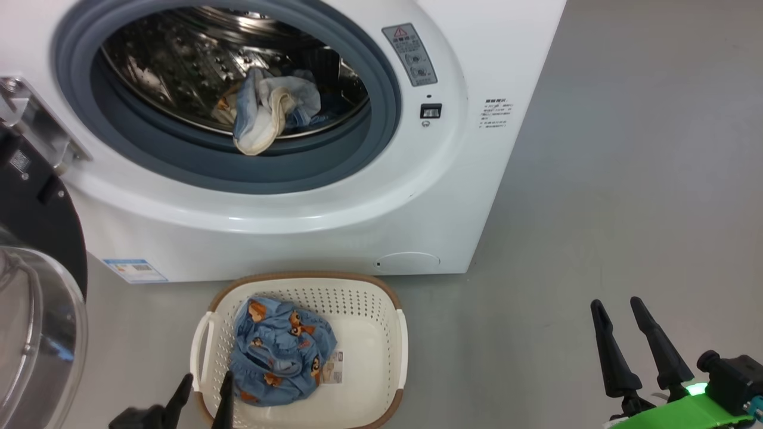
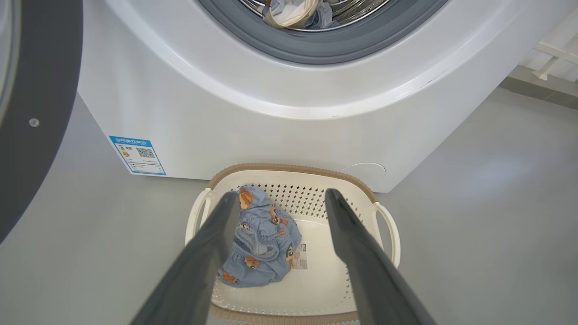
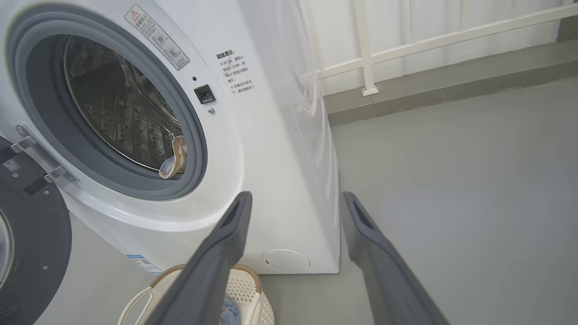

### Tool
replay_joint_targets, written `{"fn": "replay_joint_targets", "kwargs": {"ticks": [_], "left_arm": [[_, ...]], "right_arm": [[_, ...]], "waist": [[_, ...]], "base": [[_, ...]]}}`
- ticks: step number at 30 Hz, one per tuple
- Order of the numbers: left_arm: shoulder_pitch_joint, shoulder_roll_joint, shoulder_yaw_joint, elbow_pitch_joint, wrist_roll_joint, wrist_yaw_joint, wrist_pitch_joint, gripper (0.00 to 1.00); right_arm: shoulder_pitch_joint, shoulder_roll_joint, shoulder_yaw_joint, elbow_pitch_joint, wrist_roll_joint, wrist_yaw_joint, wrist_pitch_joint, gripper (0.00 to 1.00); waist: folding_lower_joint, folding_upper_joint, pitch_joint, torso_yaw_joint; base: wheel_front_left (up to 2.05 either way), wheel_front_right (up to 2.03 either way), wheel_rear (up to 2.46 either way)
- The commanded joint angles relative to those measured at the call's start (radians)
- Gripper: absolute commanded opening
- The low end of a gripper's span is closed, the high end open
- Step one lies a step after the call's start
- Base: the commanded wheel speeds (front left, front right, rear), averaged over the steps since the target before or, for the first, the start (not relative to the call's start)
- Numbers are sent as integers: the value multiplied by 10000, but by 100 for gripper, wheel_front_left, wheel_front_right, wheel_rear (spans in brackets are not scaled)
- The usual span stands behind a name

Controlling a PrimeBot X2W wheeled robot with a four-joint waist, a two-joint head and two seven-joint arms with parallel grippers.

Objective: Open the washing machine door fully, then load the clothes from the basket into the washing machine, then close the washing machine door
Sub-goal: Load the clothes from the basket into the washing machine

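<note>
The washing machine point(image 1: 459, 179) stands with its door point(image 1: 36, 208) swung wide to the left. A cream and light blue bundle of clothes point(image 1: 268, 110) lies at the drum's mouth, drooping over the grey gasket. On the floor in front, the basket point(image 1: 310, 279) holds a light blue garment point(image 1: 280, 351) with orange prints. My left gripper point(image 1: 205, 381) hovers open over the basket's front left corner; in the left wrist view its fingers point(image 2: 352, 243) frame the blue garment point(image 2: 264, 243). My right gripper point(image 1: 617, 307) is open over bare floor, to the right of the basket.
Grey floor point(image 1: 626, 179) stretches to the right of the machine. A white railing point(image 3: 365, 58) and a low kerb run behind it. The open door's glass bulge point(image 1: 30, 339) juts out at the left, close to the basket point(image 2: 289, 168).
</note>
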Motion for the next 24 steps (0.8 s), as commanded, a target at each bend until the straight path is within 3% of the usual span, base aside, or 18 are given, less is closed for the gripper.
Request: {"fn": "replay_joint_targets", "kwargs": {"ticks": [1, 14, 24], "left_arm": [[-448, 102, 258, -35, -103, -65, -62, 100], [-2720, 244, -1145, 3001, -267, -200, -191, 100], [-4486, 673, -2372, 4857, -883, -203, -264, 100]], "right_arm": [[-258, -93, 311, -252, -119, 16, -48, 100], [-1236, 362, 643, -294, -396, 16, -48, 100], [-2016, 771, 927, -327, -590, 16, -48, 100]], "waist": [[0, -1, 191, -36], [0, -1, 1518, -433], [0, -1, 2706, -828]], "base": [[0, 0, 0], [0, 0, 0], [0, 0, 0]]}}
